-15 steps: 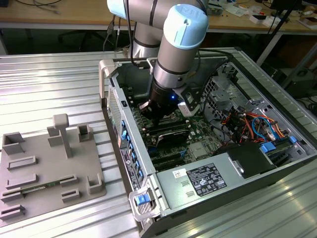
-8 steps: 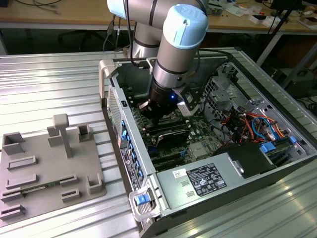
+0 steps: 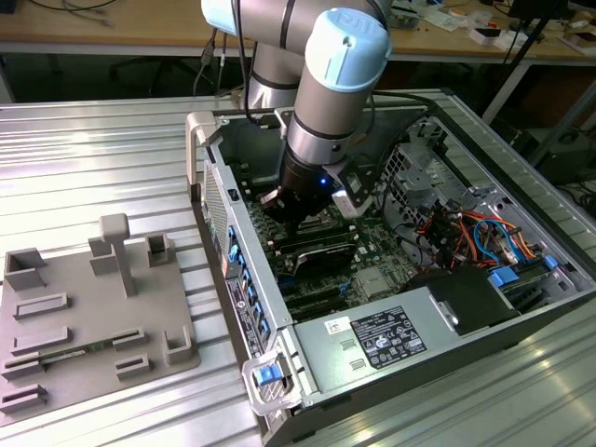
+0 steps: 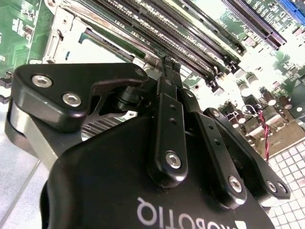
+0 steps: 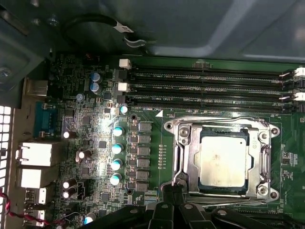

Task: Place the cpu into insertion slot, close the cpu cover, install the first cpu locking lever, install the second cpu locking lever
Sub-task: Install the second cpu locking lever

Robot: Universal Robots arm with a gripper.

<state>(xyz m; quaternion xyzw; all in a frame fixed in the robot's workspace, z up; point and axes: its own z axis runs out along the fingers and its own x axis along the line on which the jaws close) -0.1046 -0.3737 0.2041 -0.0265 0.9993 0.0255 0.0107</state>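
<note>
The cpu lies flat in the insertion slot, its dull silver top showing through the window of the cpu cover, which lies down over it. A thin wire locking lever runs along one side of the socket to a hooked end. My gripper is shut, its fingertips together right at that hooked end; whether they touch it I cannot tell. In the second wrist view the gripper comes to a closed point just over the board. In the exterior view the gripper reaches down inside the open computer case.
Long black memory slots run beside the socket. Blue-topped capacitors stand on its other side. A grey power supply box fills the case's near end, with coloured cables at the exterior view's right. A grey fixture plate lies outside.
</note>
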